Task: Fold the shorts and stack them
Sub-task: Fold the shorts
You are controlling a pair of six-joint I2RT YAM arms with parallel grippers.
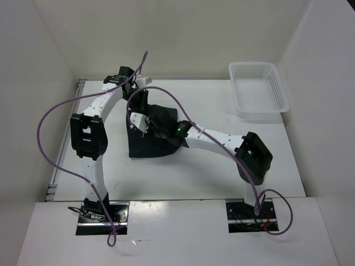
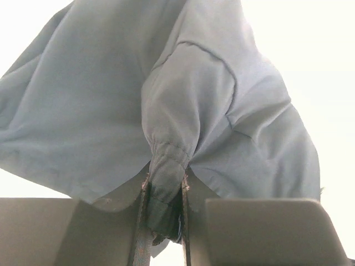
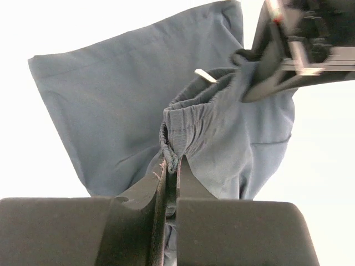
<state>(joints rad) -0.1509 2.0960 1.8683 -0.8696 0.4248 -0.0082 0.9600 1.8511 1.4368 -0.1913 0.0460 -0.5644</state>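
Note:
One pair of dark navy shorts (image 1: 156,139) lies partly lifted at the table's middle back. My left gripper (image 1: 140,100) is shut on a bunched edge of the shorts (image 2: 222,111), with the fabric pinched between its fingers (image 2: 165,177). My right gripper (image 1: 138,121) is shut on the gathered elastic waistband of the shorts (image 3: 111,100), pinched at its fingertips (image 3: 176,166). The left gripper (image 3: 288,50) shows in the right wrist view, holding the cloth just beyond. The two grippers are close together over the left part of the shorts.
A white plastic mesh basket (image 1: 259,112) stands at the table's back right, with nothing in it. White walls close in the table on the left, back and right. Purple cables loop off both arms.

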